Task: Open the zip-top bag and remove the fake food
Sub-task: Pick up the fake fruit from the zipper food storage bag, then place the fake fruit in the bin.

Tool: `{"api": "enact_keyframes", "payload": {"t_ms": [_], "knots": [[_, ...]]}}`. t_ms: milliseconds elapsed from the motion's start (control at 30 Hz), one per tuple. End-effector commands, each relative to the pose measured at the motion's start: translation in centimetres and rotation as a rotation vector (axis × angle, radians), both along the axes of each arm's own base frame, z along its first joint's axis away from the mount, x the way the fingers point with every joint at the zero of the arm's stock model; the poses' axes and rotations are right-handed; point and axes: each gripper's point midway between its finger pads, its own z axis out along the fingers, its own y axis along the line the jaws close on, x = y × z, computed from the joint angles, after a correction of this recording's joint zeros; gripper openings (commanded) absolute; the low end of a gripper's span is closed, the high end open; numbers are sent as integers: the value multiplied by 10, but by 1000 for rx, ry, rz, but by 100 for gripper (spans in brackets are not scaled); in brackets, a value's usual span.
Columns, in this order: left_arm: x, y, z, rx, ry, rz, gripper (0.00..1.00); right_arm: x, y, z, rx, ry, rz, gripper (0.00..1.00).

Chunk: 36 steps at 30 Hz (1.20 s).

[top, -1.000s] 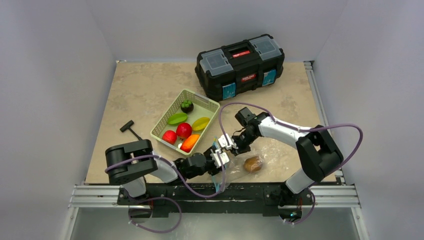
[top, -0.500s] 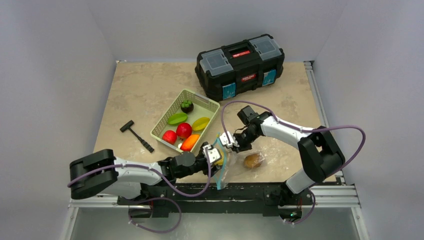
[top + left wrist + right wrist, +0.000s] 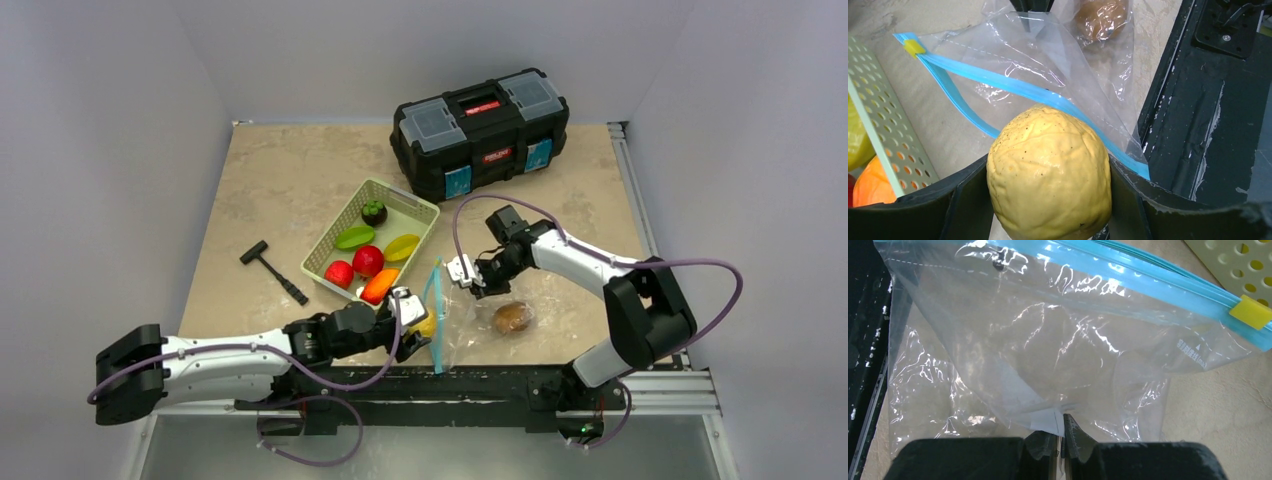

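Observation:
The clear zip-top bag (image 3: 468,322) lies at the near table edge, its blue zip strip (image 3: 437,312) pulled open and raised. My right gripper (image 3: 463,272) (image 3: 1062,432) is shut on a fold of the bag's (image 3: 1023,340) plastic and holds it up. A brown piece of fake food (image 3: 512,317) (image 3: 1100,17) lies inside the bag (image 3: 1048,65). My left gripper (image 3: 416,316) (image 3: 1048,192) is shut on a yellow fake fruit (image 3: 424,322) (image 3: 1048,172), just outside the bag's mouth on its left.
The green lattice basket (image 3: 405,196) (image 3: 883,135) left of the bag holds several fake fruits, among them a red one (image 3: 368,260) and an orange one (image 3: 380,285). A black toolbox (image 3: 482,130) stands at the back. A small black hammer (image 3: 272,270) lies at the left.
My left arm drew back to the left and carried the yellow fruit out of the bag's mouth. The right gripper rose slightly with the bag's plastic.

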Motion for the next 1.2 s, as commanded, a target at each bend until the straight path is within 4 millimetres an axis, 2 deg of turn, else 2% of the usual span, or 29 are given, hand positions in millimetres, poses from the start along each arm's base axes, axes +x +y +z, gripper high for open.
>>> {"api": "enact_keyframes", "payload": {"t_ms": [0,333,500,1167], "knots": [[2,9,13,1,18,49,0,1,-5,7,9,-27,5,6],[8,27,33,-10,-4,117,0,6,-12,5,-8,-29,-9,7],[12,40,36,21,0,165,0,9,-13,5,-11,-32,-19,7],[49,72,66,-91,71,355,0,10,-15,3,-13,-32,-27,7]]}}
